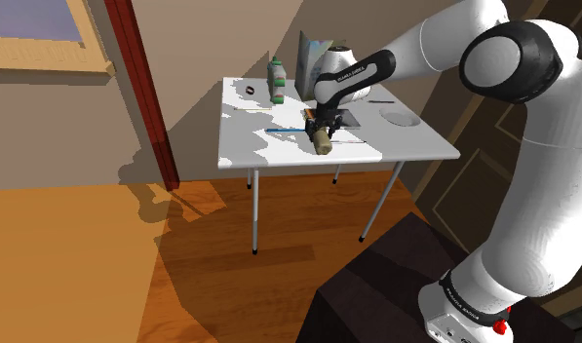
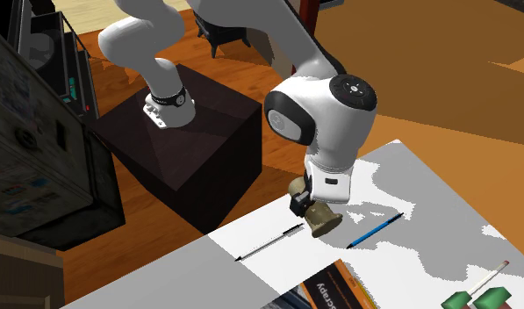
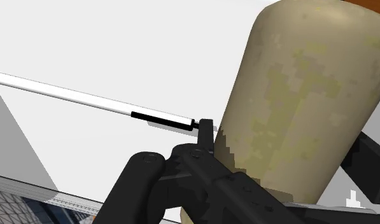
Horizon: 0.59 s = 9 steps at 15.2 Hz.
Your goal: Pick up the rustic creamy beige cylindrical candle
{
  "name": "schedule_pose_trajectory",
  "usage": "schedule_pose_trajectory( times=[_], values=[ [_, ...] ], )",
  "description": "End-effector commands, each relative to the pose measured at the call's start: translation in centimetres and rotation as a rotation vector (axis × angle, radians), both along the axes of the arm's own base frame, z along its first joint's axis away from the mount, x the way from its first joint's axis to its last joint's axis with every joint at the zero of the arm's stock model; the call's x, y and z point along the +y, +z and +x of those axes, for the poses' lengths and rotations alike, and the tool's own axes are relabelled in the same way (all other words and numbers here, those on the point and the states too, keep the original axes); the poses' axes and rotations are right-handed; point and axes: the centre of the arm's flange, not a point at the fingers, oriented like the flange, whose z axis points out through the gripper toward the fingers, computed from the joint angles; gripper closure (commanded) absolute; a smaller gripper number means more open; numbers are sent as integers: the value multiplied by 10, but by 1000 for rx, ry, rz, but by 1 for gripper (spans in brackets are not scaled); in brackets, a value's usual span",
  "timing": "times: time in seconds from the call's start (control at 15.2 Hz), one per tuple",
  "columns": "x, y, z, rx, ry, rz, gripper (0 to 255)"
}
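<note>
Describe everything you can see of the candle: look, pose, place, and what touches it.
The candle is a cylinder flared at one end, mottled creamy beige and olive. It leans tilted over the white table, beside a white pen, clasped by the black gripper. Whether it touches the table cannot be told.

Candle (image 2: 322, 221) in the claw (image 2: 309, 207), one pen (image 2: 269, 241) on the desk (image 2: 435, 206) left of it in the second exterior view, other pen (image 2: 374, 230) right

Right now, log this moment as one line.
stage: grasp | hand: shut on candle | candle: tilted, beige | table: white | beside: white pen, blue pen
</note>
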Motion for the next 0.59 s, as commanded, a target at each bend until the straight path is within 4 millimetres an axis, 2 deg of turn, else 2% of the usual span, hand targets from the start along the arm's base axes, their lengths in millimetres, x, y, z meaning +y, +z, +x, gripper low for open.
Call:
schedule_pose_trajectory(
  times=[0.0,0.53],
  values=[
    [0,-1,-1,2,1,0,255],
    [0,41,-1,2,1,0,255]
  ],
)
